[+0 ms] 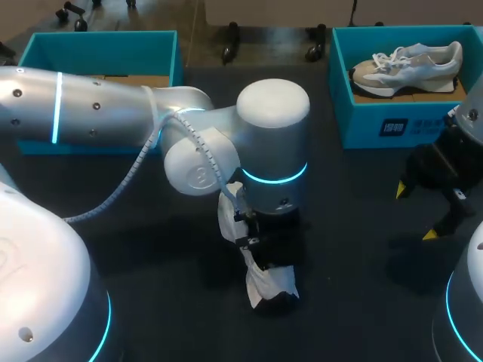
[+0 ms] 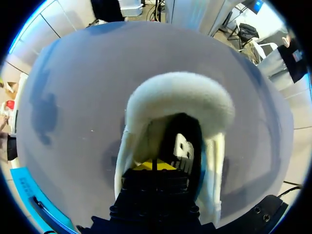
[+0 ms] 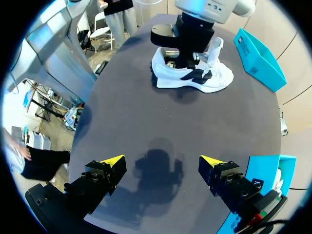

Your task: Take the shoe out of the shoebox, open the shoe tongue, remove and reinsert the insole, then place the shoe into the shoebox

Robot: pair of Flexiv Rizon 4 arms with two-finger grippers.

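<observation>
Left wrist view: your left hand (image 2: 155,166) inside the shoe (image 2: 180,100), grip unclear | right wrist view: your right hand (image 3: 163,165) wide open, empty, above surface (image 3: 146,122).

Soft cloth among smooth, hard shells

The shoe (image 1: 266,283) looks like white cloth, its padded collar (image 2: 180,97) fuzzy. The left arm (image 1: 90,109) has a smooth, glossy silver casing. The table (image 1: 166,302) is dark and matt, and the far right shoebox (image 1: 362,121) is matt card.

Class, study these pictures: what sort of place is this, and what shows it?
Probably a robotics lab bench: a left arm and right arm over a dark table, a white sneaker on it beneath the left arm, teal shoeboxes at the back, one holding a second sneaker.
</observation>
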